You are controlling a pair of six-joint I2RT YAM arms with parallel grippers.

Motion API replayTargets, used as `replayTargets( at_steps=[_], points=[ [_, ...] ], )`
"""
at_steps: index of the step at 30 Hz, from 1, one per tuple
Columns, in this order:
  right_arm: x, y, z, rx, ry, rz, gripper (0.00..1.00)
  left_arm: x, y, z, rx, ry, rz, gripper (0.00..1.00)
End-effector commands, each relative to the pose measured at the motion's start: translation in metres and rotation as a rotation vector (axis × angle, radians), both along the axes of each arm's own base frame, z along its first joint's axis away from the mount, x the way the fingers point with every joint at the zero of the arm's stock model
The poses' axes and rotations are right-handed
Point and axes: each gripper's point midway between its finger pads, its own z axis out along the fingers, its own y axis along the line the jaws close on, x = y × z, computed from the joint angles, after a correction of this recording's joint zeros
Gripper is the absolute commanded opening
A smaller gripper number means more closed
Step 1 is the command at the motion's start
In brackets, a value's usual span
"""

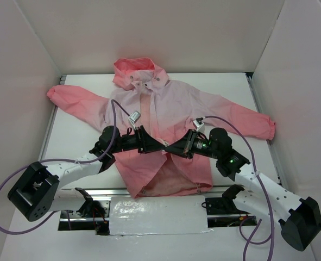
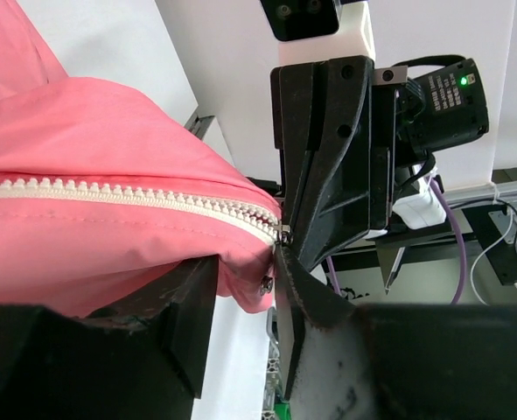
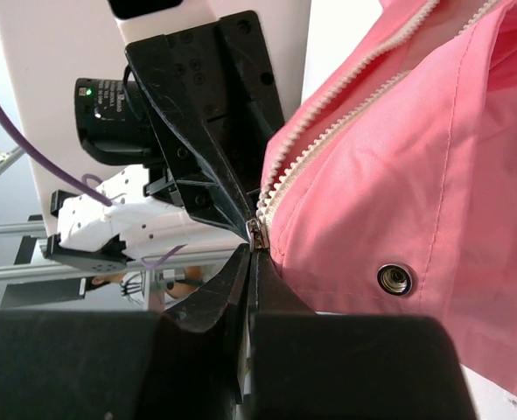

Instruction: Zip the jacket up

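Right gripper [image 3: 251,262]: jaws clenched on the zipper slider [image 3: 256,233], at the foot of the white zipper teeth [image 3: 328,140]. Left gripper [image 2: 245,324], tip to tip with it: jaws released and apart, a fold of coral fabric with a snap stud [image 2: 265,282] hanging between them. A label [image 2: 442,92] on the right arm's motor housing carries print too small to read. The jacket [image 1: 171,103] lies face up mid-table, hood at the far wall, cuffs reaching the left and right edges and hem near the near edge. Bare table [image 1: 73,147] shows beside the torso. White walls [image 1: 19,54] close three sides.
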Motion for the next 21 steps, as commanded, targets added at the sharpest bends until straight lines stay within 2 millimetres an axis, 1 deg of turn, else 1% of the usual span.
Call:
replayTargets(
  at_steps=[1, 2, 5, 7, 10, 14, 16, 18, 20, 21],
  points=[
    [0.007, 0.001, 0.032, 0.087, -0.114, -0.025, 0.0, -0.003, -0.007, 0.026, -0.058, -0.073, -0.044, 0.4],
    [0.007, 0.0, 0.031, 0.084, -0.113, -0.03, 0.0, -0.003, -0.008, 0.025, -0.052, -0.068, -0.044, 0.33],
    [0.009, -0.002, 0.033, 0.091, -0.125, -0.05, 0.0, -0.003, -0.006, 0.021, -0.042, -0.06, -0.04, 0.23],
    [0.01, -0.003, 0.035, 0.1, -0.13, -0.061, 0.0, -0.002, -0.004, 0.02, -0.042, -0.056, -0.037, 0.1],
    [0.01, -0.005, 0.036, 0.109, -0.133, -0.074, 0.0, 0.0, -0.002, 0.019, -0.042, -0.058, -0.032, 0.0],
    [0.011, -0.005, 0.04, 0.111, -0.135, -0.072, 0.0, 0.0, 0.0, 0.021, -0.04, -0.075, -0.039, 0.0],
    [0.013, -0.001, 0.046, 0.103, -0.143, -0.062, 0.0, -0.002, -0.001, 0.02, -0.021, -0.1, -0.057, 0.0],
    [0.016, 0.003, 0.05, 0.09, -0.15, -0.042, 0.0, -0.004, -0.002, 0.024, -0.024, -0.123, -0.075, 0.0],
    [0.019, 0.005, 0.05, 0.073, -0.145, -0.041, 0.0, -0.008, -0.003, 0.032, -0.052, -0.155, -0.107, 0.0],
    [0.025, 0.006, 0.052, 0.069, -0.149, -0.043, 0.0, -0.01, -0.003, 0.034, -0.061, -0.159, -0.119, 0.0]
  ],
)
